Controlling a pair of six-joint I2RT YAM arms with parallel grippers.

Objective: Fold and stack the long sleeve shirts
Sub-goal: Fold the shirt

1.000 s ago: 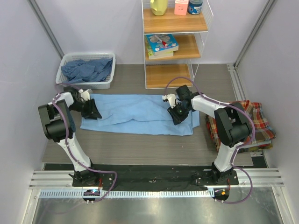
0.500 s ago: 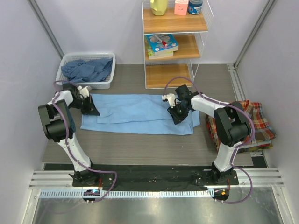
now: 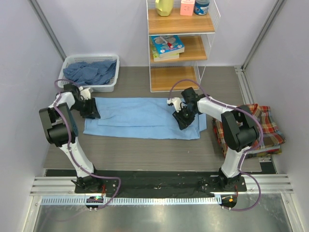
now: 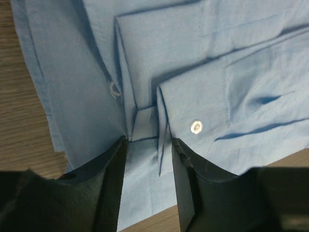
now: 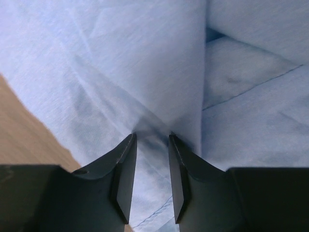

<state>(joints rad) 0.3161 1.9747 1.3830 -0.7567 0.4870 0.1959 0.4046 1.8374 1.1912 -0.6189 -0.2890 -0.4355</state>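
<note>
Left gripper, right gripper straddle folds at ends of light blue shirt.

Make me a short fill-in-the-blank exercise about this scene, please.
1. The light blue shirt lies spread on the ___.
2. The basket stands to the ___ of the shelf.
3. The plaid shirt lies on the robot's ___ side.
4. The book lies on the shelf's ___ level.
Missing: table; left; right; middle.

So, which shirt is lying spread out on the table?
The plain light blue shirt, in the middle. The darker blue one is bunched in the basket, the plaid one folded at the right.
</note>
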